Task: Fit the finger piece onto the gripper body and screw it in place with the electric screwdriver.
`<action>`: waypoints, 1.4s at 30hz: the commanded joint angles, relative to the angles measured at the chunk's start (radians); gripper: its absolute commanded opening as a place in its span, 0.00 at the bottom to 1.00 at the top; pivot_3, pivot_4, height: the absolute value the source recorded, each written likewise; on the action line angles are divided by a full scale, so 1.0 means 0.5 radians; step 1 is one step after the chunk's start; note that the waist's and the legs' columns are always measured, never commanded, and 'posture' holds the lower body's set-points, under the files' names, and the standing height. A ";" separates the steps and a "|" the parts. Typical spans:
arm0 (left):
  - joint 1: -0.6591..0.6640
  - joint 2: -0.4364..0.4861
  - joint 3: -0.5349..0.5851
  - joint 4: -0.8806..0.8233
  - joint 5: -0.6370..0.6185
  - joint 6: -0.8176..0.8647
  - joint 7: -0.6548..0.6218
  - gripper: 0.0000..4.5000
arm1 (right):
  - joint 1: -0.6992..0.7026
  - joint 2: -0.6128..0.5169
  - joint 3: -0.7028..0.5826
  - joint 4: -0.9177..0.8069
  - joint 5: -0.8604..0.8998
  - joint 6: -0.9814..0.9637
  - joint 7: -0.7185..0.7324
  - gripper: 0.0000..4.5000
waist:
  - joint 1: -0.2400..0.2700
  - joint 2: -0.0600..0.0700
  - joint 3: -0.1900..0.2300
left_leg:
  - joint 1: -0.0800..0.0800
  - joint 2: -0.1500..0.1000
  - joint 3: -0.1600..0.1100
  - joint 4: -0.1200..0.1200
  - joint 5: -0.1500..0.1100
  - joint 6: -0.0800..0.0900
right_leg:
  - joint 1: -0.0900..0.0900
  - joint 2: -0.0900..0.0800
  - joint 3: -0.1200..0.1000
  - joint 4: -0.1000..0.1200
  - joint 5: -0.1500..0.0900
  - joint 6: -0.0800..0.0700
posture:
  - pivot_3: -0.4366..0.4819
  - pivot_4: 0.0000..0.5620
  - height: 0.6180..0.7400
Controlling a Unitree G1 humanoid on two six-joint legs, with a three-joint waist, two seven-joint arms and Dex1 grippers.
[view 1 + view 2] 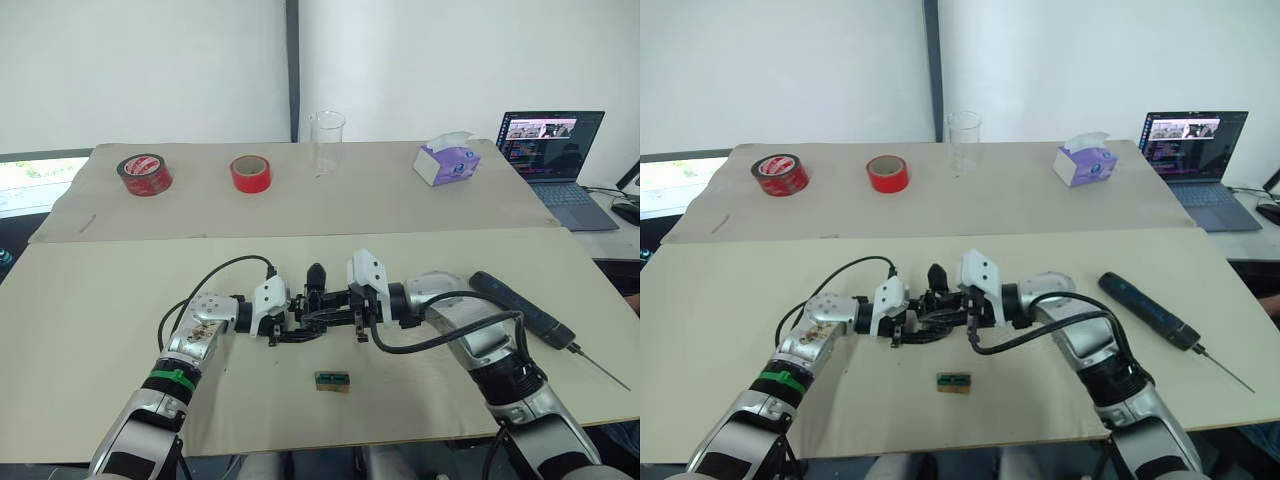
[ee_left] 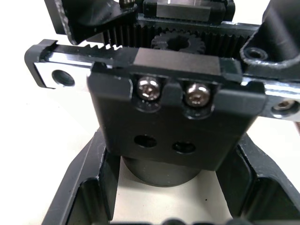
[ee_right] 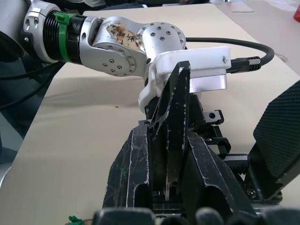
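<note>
Small green-brown block (image 1: 332, 381): lying loose on the tabletop (image 1: 90, 330) nearest the robot, just in front of the two claws and touching neither; it is not needed for this step.

Left claw (image 1: 283, 331): reaching in from the left, its fingers (image 2: 84, 187) standing apart on either side of the gripper body's base. Whether they are actually pressing on it, I cannot tell.

Gripper body (image 2: 173, 117): sitting mid-tabletop between the two claws, its toothed rail, gear and two screw heads facing the left wrist camera, one pointed finger sticking up.

Right claw (image 1: 345, 318): closing on the finger piece (image 3: 169, 136), holding it upright over the body.

Step in hand: seating the finger piece. To do it well, the left arm should be bracing the body steady while the right is lowering the piece squarely onto its mount, holes lining up, with no tilt.

Electric screwdriver (image 1: 522, 309): lying well apart on the right, bit pointing toward the tabletop's edge, unheld.

Far side: two tape rolls (image 1: 145, 174), a clear cup (image 1: 326, 142) and a tissue box (image 1: 447, 163) are standing out of the way.
</note>
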 commanded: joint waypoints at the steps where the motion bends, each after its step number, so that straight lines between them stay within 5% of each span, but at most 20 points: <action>1: 0.041 0.029 -0.034 0.045 0.055 0.017 -0.010 0.51 | -0.021 0.040 -0.080 -0.026 0.064 -0.022 0.010 0.49 | -0.001 0.000 0.000 | -0.004 0.000 0.000 0.000 0.000 0.000 | -0.003 0.000 0.000 0.000 0.000 0.000 | 0.48 0.27 1.00; 8: 0.030 0.021 -0.027 0.083 0.066 0.012 0.018 0.51 | 0.005 -0.001 -0.166 -0.170 0.183 -0.058 0.147 0.99 | -0.004 0.000 0.001 | -0.006 0.000 0.000 0.000 0.000 0.000 | -0.004 -0.001 0.000 -0.001 0.000 0.000 | 0.48 0.27 1.00; 10: 0.015 0.008 -0.017 0.107 0.069 0.036 0.054 0.51 | 0.031 -0.045 -0.186 -0.211 0.189 -0.079 0.188 0.99 | -0.002 0.000 0.001 | -0.006 0.000 -0.001 0.000 0.000 0.000 | -0.004 -0.001 -0.001 -0.001 0.000 0.001 | 0.48 0.27 1.00; 15: 0.019 0.014 -0.018 0.121 0.091 0.018 0.079 0.97 | 0.058 -0.133 -0.310 -0.332 0.293 -0.052 0.221 1.00 | 0.001 0.001 0.001 | -0.005 0.000 -0.001 0.001 0.000 0.000 | -0.003 -0.001 -0.001 -0.001 0.000 0.001 | 0.48 0.27 1.00; 20: 0.176 0.152 0.068 -0.030 -0.026 0.056 -0.016 0.97 | 0.164 -0.404 -0.626 -0.555 0.532 0.249 0.126 1.00 | -0.006 0.001 0.001 | -0.006 0.001 -0.002 -0.001 -0.001 -0.001 | -0.004 -0.003 -0.001 -0.005 0.000 0.000 | 0.48 0.27 1.00; 26: 0.486 0.408 0.375 -0.322 -0.291 0.118 -0.055 0.97 | 0.714 -0.583 -1.179 -0.784 0.529 0.210 -0.149 1.00 | -0.034 0.001 0.001 | -0.001 0.007 -0.001 -0.019 -0.003 -0.003 | -0.006 -0.009 -0.001 -0.010 -0.004 -0.007 | 0.48 0.27 1.00; 33: 0.777 0.638 0.730 -0.913 -0.619 0.522 0.075 0.97 | 1.520 -0.428 -1.755 -0.950 0.333 -0.058 -0.479 1.00 | 0.000 0.004 0.004 | -0.002 0.003 0.000 -0.026 -0.001 -0.005 | -0.006 -0.018 -0.004 -0.016 -0.005 -0.004 | 0.48 0.27 1.00; 42: 0.627 0.678 0.850 -1.593 -1.064 1.158 0.351 0.97 | 2.117 -0.272 -2.104 -0.839 0.193 -0.325 -0.578 1.00 | 0.018 0.005 0.006 | -0.005 -0.004 0.010 -0.018 0.000 -0.003 | 0.000 -0.025 0.000 -0.025 -0.008 0.006 | 0.48 0.27 1.00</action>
